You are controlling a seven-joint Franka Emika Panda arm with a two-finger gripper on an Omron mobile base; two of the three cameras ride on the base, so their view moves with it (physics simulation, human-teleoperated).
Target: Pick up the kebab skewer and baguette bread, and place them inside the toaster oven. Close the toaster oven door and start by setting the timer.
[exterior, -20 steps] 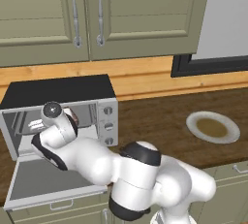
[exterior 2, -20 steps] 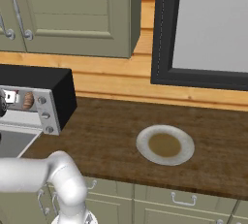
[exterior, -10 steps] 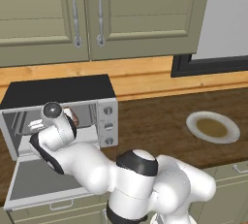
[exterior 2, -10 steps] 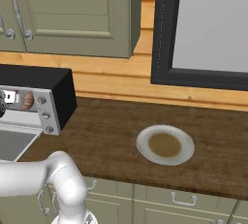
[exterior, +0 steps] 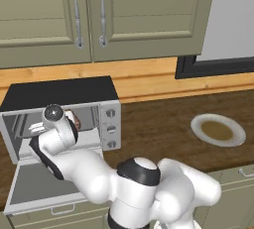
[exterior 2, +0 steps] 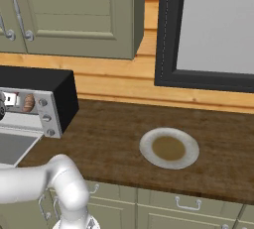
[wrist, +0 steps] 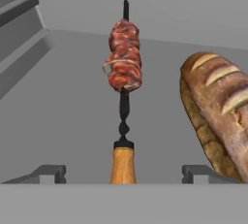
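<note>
- This is a home kitchen, rendered rather than filmed.
- Olive-green wall cupboards (exterior: 104, 17) with panelled doors and long metal handles hang above the work area.
- A dark wooden counter (exterior 2: 114, 139) runs along the wall, backed by a band of light wooden boards (exterior: 149, 77).
- Matching green drawers (exterior 2: 178, 208) with small metal pulls sit under the counter.
- A silver toaster oven (exterior: 64, 114) with a black top stands on the counter, its door (exterior: 34, 186) folded down.
- A round plate (exterior 2: 169, 147) rests on the counter, well apart from the oven.
- A black-framed window (exterior 2: 208, 29) is set in the wall beside the cupboards.
</note>
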